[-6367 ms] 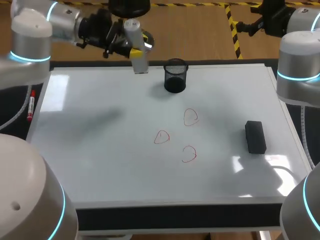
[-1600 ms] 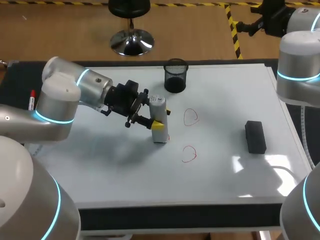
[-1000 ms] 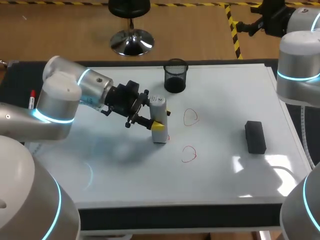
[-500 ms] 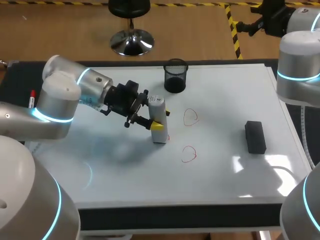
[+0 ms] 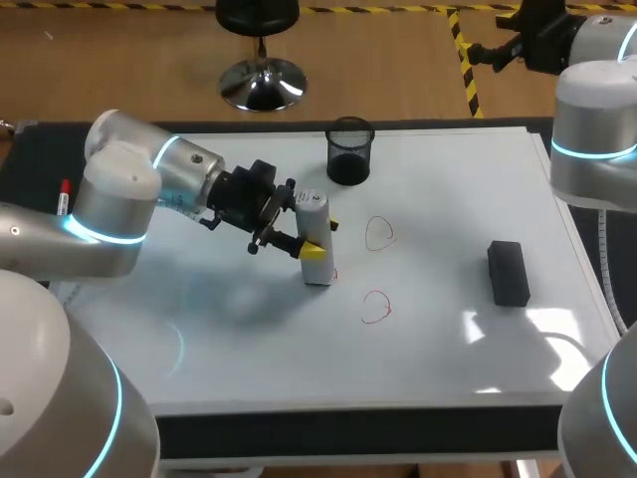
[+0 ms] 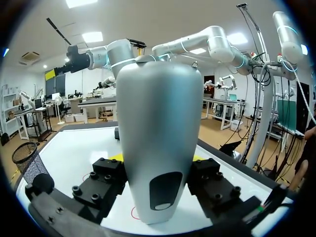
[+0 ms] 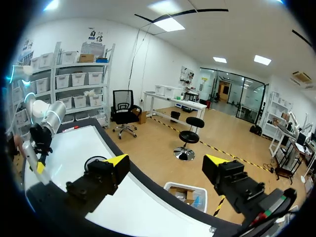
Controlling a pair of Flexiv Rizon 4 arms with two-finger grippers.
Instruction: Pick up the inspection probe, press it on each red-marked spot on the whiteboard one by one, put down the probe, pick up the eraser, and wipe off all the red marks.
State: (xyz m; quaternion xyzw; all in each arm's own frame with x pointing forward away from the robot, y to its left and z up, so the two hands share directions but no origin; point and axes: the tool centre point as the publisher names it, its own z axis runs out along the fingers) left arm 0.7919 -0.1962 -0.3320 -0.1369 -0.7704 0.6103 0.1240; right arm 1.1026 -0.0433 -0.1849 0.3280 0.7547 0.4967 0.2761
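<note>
Probe (image 5: pixel 315 239) stands upright, probably touching whiteboard (image 5: pixel 199 329), well inside its edges.

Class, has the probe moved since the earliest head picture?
Yes. The probe, once beside the mesh cup, now stands well nearer the camera than it.

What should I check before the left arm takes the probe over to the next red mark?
1. Grip: ok. The left gripper is shut on the probe, which stands upright.
2. Current spot: ok. The probe's base sits on the left mark and covers most of it.
3. Pressing force: cannot tell.
4. Next targets: ok. The upper mark and lower mark lie uncovered beside the probe.
5. Obstacles: ok. The mesh cup and eraser stand apart from all three marks.
6. Right gripper: ok. It is open, off past the far corner of the whiteboard.
</note>
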